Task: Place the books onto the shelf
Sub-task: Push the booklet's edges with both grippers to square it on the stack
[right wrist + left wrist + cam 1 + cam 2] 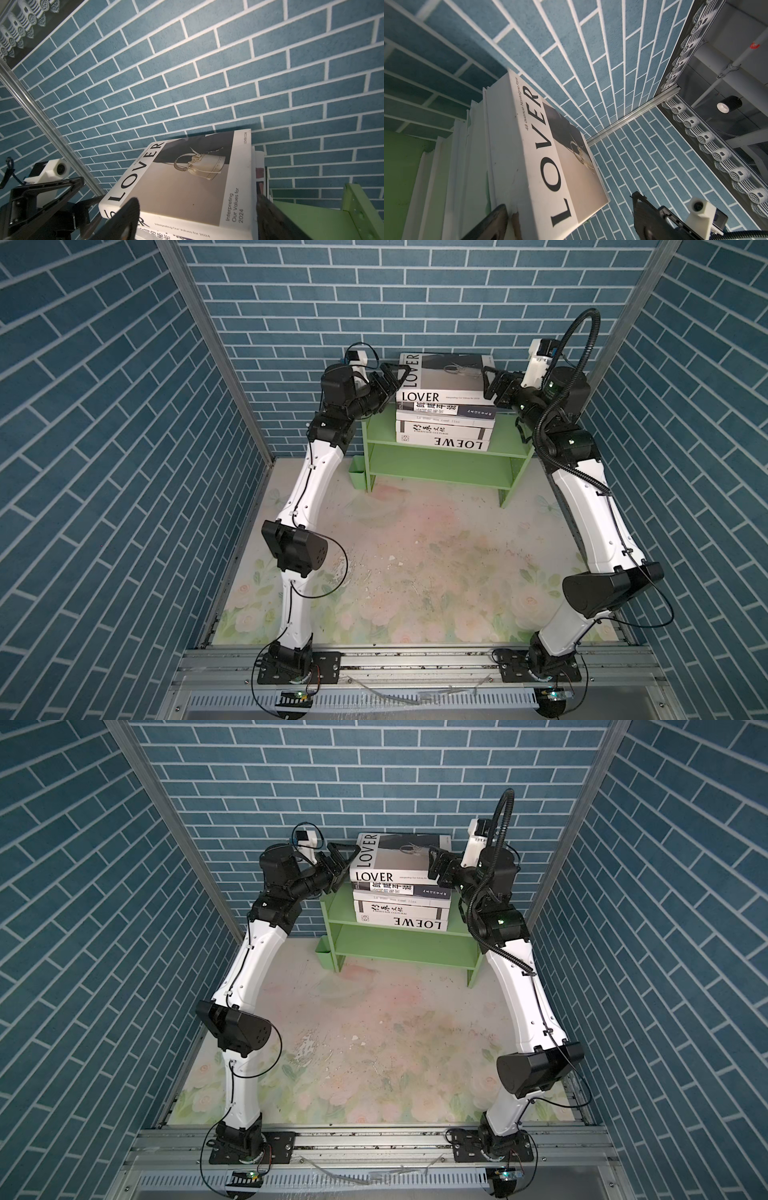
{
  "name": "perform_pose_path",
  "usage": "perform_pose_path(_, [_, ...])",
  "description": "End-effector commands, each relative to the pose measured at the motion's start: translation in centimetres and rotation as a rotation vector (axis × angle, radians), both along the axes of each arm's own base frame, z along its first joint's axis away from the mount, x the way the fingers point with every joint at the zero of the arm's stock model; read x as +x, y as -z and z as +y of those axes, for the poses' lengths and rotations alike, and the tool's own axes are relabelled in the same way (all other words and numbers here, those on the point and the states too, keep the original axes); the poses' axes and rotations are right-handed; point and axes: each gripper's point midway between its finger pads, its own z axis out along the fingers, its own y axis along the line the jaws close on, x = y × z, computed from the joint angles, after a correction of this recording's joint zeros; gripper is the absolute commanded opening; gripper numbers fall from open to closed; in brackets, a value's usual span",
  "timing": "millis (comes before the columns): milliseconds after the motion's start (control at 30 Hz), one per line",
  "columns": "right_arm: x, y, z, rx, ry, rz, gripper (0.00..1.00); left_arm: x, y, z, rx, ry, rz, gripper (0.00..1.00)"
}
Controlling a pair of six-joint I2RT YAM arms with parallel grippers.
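Both top views show the books (446, 423) stacked on the upper tier of the green shelf (436, 466), LOVER book (449, 373) uppermost, none on the floral tabletop (415, 551) before it, with left gripper (388, 379) and right gripper (491, 381) spread wide beside the stack, so the task looks finished.

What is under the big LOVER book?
More books stacked flat, the LOEWE book lowest, on the green shelf. Only their spines show; their covers are hidden.

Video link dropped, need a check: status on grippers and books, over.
Left gripper open, right gripper open, both flanking the LOVER book. Books stacked on shelf upper tier. Nothing blocking.
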Motion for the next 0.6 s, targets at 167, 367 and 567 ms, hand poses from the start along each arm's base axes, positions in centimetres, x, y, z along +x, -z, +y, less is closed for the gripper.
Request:
perform_pose_path(167, [2.0, 3.7, -0.2, -0.051, 0.030, 0.129, 0.88, -1.3, -2.1, -0.2, -0.020, 0.026, -0.061, 0.97])
perform_pose_path(367, [2.2, 4.0, 0.5, -0.062, -0.013, 0.131, 0.88, -1.2, -2.4, -0.4, -0.041, 0.034, -0.068, 0.97])
perform_pose_path(567, [2.1, 4.1, -0.2, -0.077, 0.012, 0.120, 0.89, -1.1, -2.4, -0.5, -0.041, 0.041, -0.073, 0.97])
